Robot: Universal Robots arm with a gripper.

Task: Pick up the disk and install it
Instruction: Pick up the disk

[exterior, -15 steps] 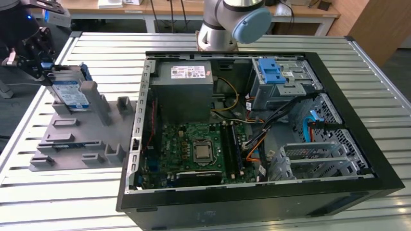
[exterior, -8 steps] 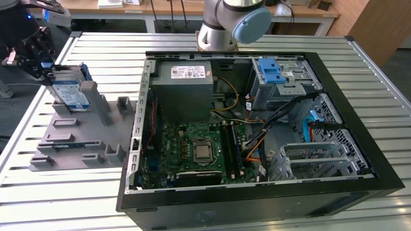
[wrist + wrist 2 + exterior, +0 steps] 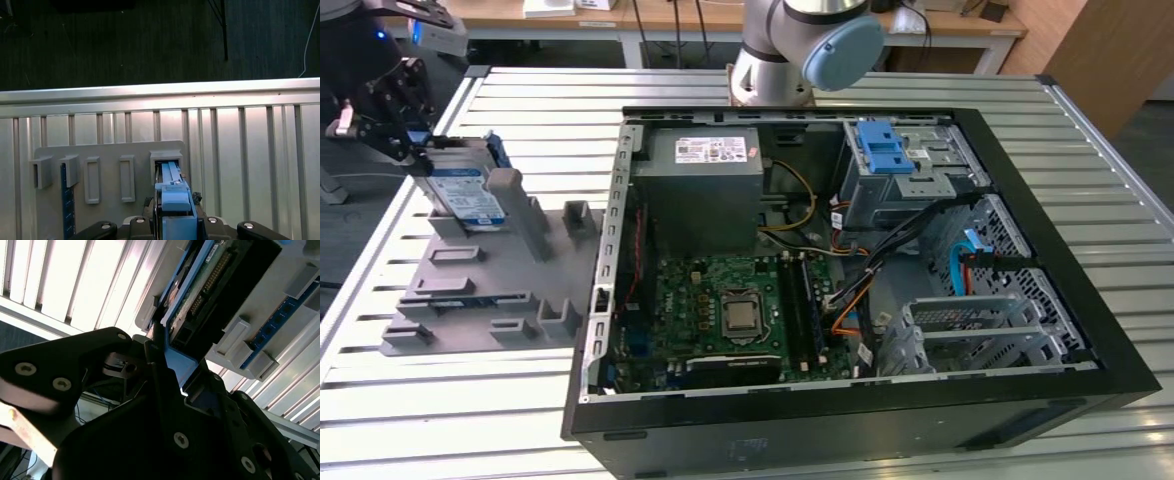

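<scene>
At the exterior view's left, gripper: black jaws clamped on disk.
Disk: flat silver-grey slab, blue plastic frame, upright on holder.
Holder: grey, slotted.
Table: ribbed metal.

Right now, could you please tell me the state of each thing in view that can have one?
pincer: shut on the disk's blue carrier.
disk: upright on edge at the grey holder's slot, not installed.
grey holder: lying flat beside the case.
computer case: on its side, open, insides exposed.
</scene>
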